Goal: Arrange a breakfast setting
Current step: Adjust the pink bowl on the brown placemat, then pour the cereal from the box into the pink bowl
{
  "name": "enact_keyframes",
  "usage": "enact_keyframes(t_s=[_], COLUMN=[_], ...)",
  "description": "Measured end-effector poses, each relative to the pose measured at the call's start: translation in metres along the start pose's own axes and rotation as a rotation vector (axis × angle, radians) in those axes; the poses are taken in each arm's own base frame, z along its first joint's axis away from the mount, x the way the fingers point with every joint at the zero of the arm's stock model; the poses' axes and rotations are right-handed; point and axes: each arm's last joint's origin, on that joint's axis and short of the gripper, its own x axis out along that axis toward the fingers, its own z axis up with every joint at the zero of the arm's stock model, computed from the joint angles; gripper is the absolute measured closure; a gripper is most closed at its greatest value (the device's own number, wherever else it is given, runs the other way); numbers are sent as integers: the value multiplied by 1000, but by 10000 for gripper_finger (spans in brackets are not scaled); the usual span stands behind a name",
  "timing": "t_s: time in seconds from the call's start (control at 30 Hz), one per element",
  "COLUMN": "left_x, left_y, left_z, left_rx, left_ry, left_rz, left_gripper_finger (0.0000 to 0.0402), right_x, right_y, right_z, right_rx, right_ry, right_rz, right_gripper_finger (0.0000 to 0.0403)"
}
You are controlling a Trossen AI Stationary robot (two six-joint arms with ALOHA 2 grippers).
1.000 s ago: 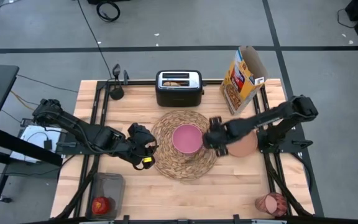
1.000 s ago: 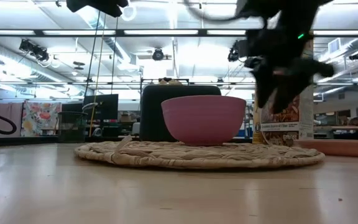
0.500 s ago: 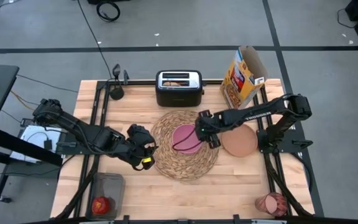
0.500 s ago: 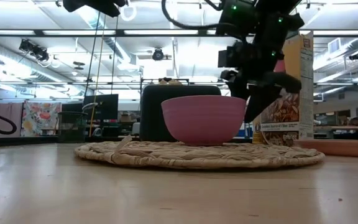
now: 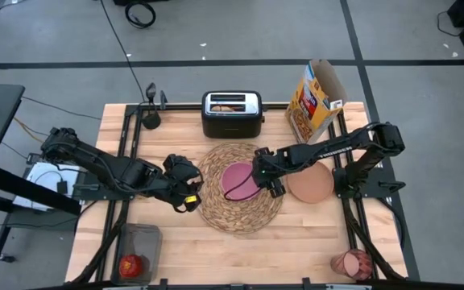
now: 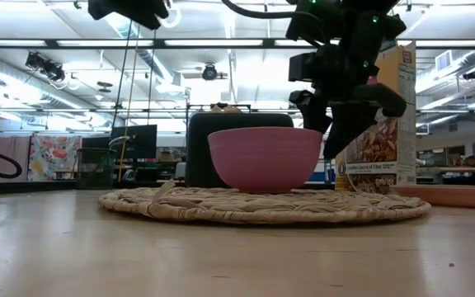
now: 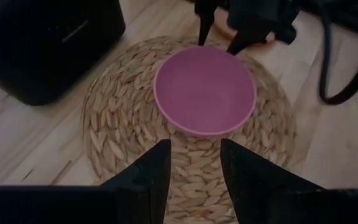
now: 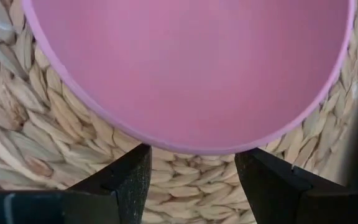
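Observation:
A small pink bowl (image 5: 238, 181) stands upright on its base in the middle of the round woven placemat (image 5: 240, 213). My right gripper (image 5: 258, 179) is open at the bowl's right side, both fingertips outside the rim (image 7: 219, 43). My left gripper (image 5: 190, 193) hangs open above the placemat's left edge with nothing between its fingers (image 7: 194, 174). A salmon-brown plate (image 5: 312, 184) lies flat on the table just right of the placemat. The pink tumbler (image 5: 351, 263) stands at the near right corner. The red apple (image 5: 133, 264) sits in a tray at the near left. My right gripper meets the bowl's rim on its right side (image 7: 224, 55) with the tips of its open fingers (image 7: 202, 34), both outside the bowl. The fingers slant down from the table's right. The bowl stays upright on the placemat (image 8: 185, 165).
A black toaster (image 5: 232, 113) stands behind the placemat and a yellow cereal box (image 5: 316, 101) at the back right. Bare wood lies along the near edge between the apple's tray (image 5: 139, 242) and the tumbler.
My right gripper has shifted a little toward the table's left, turned slightly, and come against the bowl's right rim. The bowl has slid a little toward the table's left on the placemat.

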Motion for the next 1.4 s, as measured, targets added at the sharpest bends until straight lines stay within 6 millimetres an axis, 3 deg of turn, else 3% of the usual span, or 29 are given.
enact_keyframes(t_s=[0.1, 0.2, 0.3, 0.47, 0.63, 0.83, 0.93, 1.13, 1.4], left_x=[-4, -13, -21, -32, -30, -26, -25, -21, -14], left_y=[3, 7, 10, 18, 19, 24, 26, 32, 47], left_z=[1, 7, 15, 30, 45, 59, 62, 66, 80], left_rx=[-6, -39, -90, -153, -116, -111, -118, -124, -71], left_ry=[-5, -42, -107, -206, -305, -378, -392, -395, -449], left_rz=[-6, -35, -60, -95, -114, -107, -98, -68, 8], left_gripper_finger=[255, 255, 255, 255, 255, 255, 255, 255, 255], right_x=[-10, -36, -71, -143, -215, -268, -284, -299, -288], right_y=[-2, -7, -15, -30, -37, -32, -26, -14, 3], right_z=[-3, -2, 1, 4, -8, -45, -67, -105, -138], right_rx=[-5, -9, 32, 263, 534, 834, 915, 975, 1075], right_ry=[47, 81, 90, -40, -284, -472, -491, -437, -361], right_rz=[-21, -55, -126, -288, -383, -445, -470, -508, -463], right_gripper_finger=[167, 167, 167, 161, 113, 26, 7, 20, 16])
